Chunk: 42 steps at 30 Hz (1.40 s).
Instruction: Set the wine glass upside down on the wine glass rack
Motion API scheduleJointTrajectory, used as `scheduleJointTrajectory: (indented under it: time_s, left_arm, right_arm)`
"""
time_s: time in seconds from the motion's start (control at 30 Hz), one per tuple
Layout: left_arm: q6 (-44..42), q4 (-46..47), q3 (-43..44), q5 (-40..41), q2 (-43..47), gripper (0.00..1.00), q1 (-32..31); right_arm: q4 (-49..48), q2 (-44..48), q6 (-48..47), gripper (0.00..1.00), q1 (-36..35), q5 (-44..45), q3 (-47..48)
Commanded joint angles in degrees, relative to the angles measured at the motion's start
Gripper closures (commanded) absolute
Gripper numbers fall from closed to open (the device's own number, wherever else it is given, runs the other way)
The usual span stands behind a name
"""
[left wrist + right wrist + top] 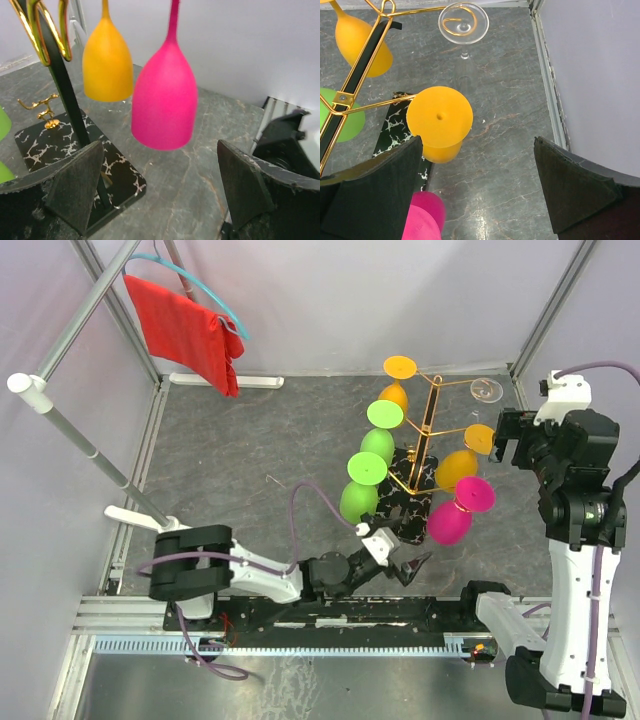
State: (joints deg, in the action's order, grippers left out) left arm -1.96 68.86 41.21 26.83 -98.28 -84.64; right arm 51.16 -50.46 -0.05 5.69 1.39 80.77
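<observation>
Black fingers of the right gripper (pixel 478 150) stand spread and empty just over the opaque orange glass (pixel 440 122). Beyond, the clear wine glass (pixel 463 23) hangs bowl-down on a scroll of the gold wire rack (pixel 360 57). The left gripper (pixel 160 165), spread too, sits beside the opaque pink glass (pixel 165 95). A careless retreat could jolt the rack and unhook the clear one.

The rack (pixel 427 430) is shiny gold metal wire on a glossy black base (pixel 45 145) veined white like marble. The pink glass (pixel 165 100) and orange glass (pixel 107 65) look matt and smooth, while the clear glass (pixel 475 27) is glossy. The table (pixel 505 100) is matt grey stone-look, and the cloth (pixel 185 325) is red fabric.
</observation>
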Motion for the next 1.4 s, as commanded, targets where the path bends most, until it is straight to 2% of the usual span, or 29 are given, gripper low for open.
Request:
scheduleJointTrajectory:
  time_s: [0.0,0.1,0.23,0.33,0.47,0.57,0.63,0.8,0.97,1.07,1.37]
  left_arm:
    - [-2.12,-6.42,-0.96,7.89,7.94,0.01,-4.54]
    - [1.23,-17.85,1.01,10.74,12.84,0.01,-6.26]
    - [4.83,-39.53,9.06,10.35,19.12,0.01,-7.46]
    - [4.82,-49.84,14.25,10.52,23.87,0.01,-7.58]
    - [-1.04,-54.95,19.33,9.81,29.99,0.01,-7.01]
    - [-5.23,-61.23,27.98,8.22,31.68,0.01,-3.83]
    - [-6.06,-64.88,32.23,3.79,31.74,0.01,1.08]
    - [2.64,-69.94,38.23,-14.31,30.02,0.01,21.60]
    - [3.20,-76.34,47.26,-17.29,22.40,0.01,29.75]
    - [4.23,-80.93,53.59,-16.83,18.34,0.01,31.91]
    - [4.88,-81.59,55.27,-10.81,18.78,0.01,32.02]
  right_arm:
    - [-0.58,-0.34,-0.18,0.00,0.18,-0.40,2.19]
    - [0.63,-1.92,-0.50,0.00,0.17,-0.62,4.48]
    - [2.35,-5.87,-1.55,0.00,0.18,-2.78,8.74]
    - [2.29,-8.57,-1.62,0.00,0.16,-3.32,11.03]
    - [1.40,-11.08,-1.29,0.00,0.55,-4.07,12.50]
    - [1.18,-12.31,-0.71,0.00,1.28,-5.01,12.94]
    - [0.99,-12.40,-0.21,0.00,1.78,-5.90,12.51]
    - [1.25,-9.92,-0.22,0.00,2.13,-7.26,9.44]
    - [3.04,-8.03,-0.09,0.00,2.19,-7.74,7.48]
    - [3.85,-7.20,0.46,0.00,2.18,-7.89,7.33]
    - [4.10,-4.79,3.77,0.00,2.22,-1.53,13.58]
